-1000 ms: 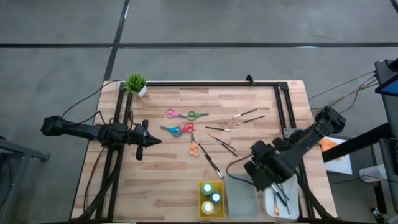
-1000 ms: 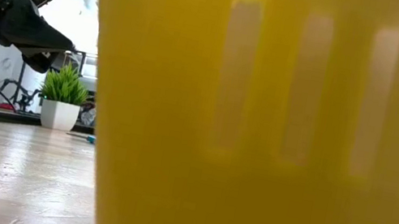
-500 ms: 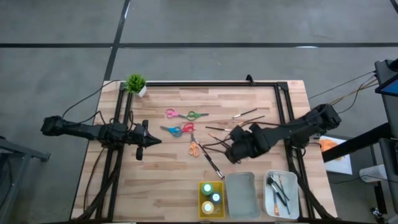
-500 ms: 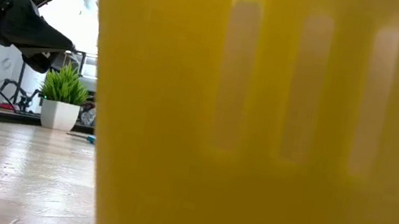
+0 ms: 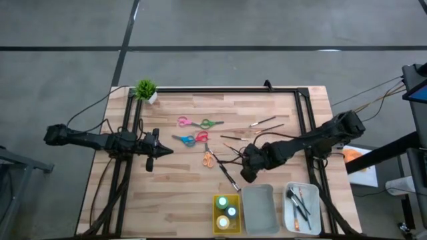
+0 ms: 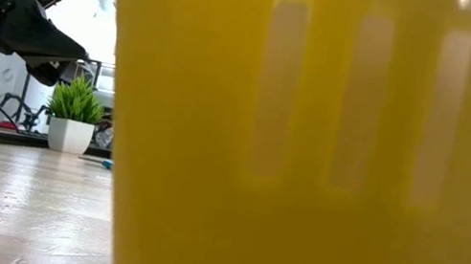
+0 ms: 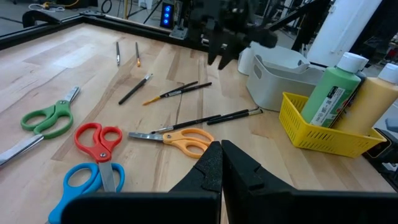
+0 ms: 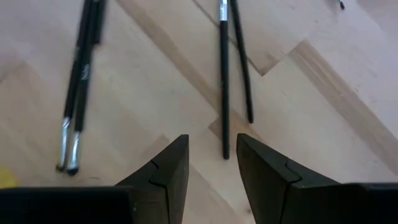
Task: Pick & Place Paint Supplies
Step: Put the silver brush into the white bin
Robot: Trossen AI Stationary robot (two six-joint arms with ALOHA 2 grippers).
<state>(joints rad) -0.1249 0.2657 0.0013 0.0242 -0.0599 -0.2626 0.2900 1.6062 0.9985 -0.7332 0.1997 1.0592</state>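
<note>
My right gripper (image 5: 244,173) hangs open and empty over the middle of the table, fingers pointing down. In the right wrist view (image 8: 210,146) the end of a thin dark brush (image 8: 224,81) lies on the wood below the gap between its fingertips, untouched. Another pair of brushes (image 8: 79,81) lies beside it. More brushes (image 5: 263,123) and five pairs of scissors (image 5: 199,123) (image 5: 190,139) (image 5: 209,159) lie flat on the table. My left gripper (image 5: 163,151) waits shut and empty at the table's left; it also shows in the left wrist view (image 7: 221,165).
A yellow tray (image 5: 217,215) with paint bottles (image 5: 227,212), a grey tray (image 5: 260,208) and a white tray (image 5: 313,210) holding brushes stand along the near edge. The yellow tray's wall (image 6: 311,145) fills the low view. A small potted plant (image 5: 145,90) stands at the far left corner.
My right gripper has gone from above the white tray at the near right toward the table's left and far side, and now hangs over the brushes in the middle of the table. My left arm has kept still.
</note>
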